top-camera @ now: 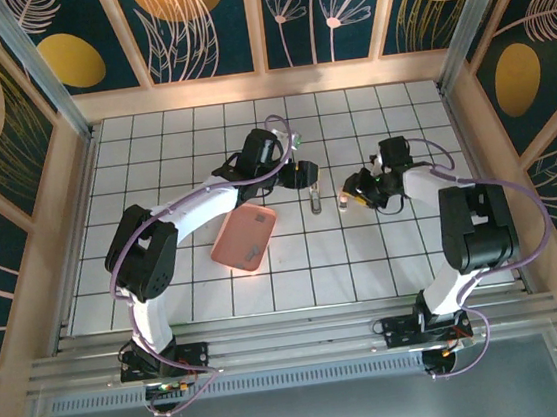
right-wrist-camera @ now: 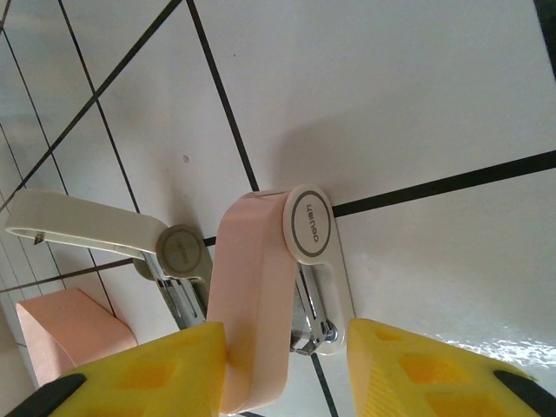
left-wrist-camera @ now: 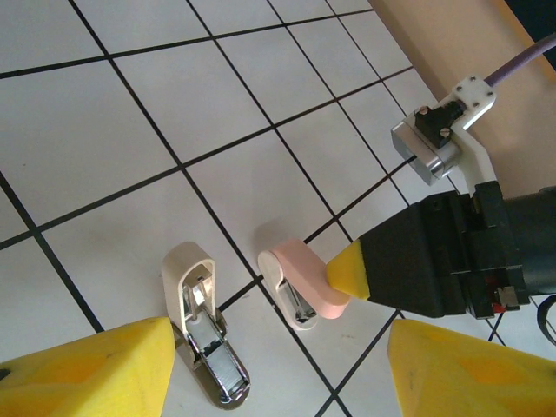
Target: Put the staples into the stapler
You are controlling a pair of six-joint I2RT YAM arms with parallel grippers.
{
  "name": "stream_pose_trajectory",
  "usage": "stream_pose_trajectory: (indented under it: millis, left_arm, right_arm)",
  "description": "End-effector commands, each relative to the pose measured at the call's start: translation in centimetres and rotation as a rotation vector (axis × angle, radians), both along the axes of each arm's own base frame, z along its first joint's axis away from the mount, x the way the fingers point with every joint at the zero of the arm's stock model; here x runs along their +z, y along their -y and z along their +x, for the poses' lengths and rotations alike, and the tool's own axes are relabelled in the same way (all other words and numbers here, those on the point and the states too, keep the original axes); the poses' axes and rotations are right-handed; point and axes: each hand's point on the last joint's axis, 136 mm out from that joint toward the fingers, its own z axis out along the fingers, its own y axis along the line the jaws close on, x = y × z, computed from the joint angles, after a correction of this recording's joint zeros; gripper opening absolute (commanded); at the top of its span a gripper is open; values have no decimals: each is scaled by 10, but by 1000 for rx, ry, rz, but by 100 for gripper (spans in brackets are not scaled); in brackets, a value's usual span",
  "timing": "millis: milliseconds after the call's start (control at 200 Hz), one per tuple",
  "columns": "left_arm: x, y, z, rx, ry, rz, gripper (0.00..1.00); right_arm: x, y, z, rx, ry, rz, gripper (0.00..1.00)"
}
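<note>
**Pink stapler open, ready for loading**

The right end effector [right-wrist-camera: 282,339] straddles the pink stapler [right-wrist-camera: 252,287], cover raised, near the middle of the surface [top-camera: 153,162]; a firm pinch cannot be told. The left end effector [left-wrist-camera: 282,369] hangs spread above. The next move likely calls for fetching staples, too small to make out. Two staplers, counting the white stapler [left-wrist-camera: 193,300]; one pink tray [top-camera: 245,237].

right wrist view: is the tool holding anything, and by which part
The right tool straddles the pink stapler at its raised top arm, one finger touching; a clamp cannot be told.
</note>
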Motion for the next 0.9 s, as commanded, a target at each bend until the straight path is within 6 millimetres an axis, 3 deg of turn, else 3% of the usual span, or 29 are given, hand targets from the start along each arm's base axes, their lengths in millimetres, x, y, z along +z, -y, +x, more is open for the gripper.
stream_pose_trajectory:
  millis: [0, 585, 746, 896]
  left_arm:
    - [16, 0, 3, 5, 30, -31, 66]
    - [7, -3, 3, 11, 13, -13, 66]
    - [7, -3, 3, 12, 12, -12, 67]
    - [6, 1, 5, 4, 11, -7, 68]
  right_arm:
    - [-14, -1, -10, 34, -26, -23, 39]
    - [-80, 18, -54, 46, -227, -203, 22]
    - [-74, 18, -48, 55, -206, -225, 22]
    - [-34, 10, -19, 71, -81, -203, 32]
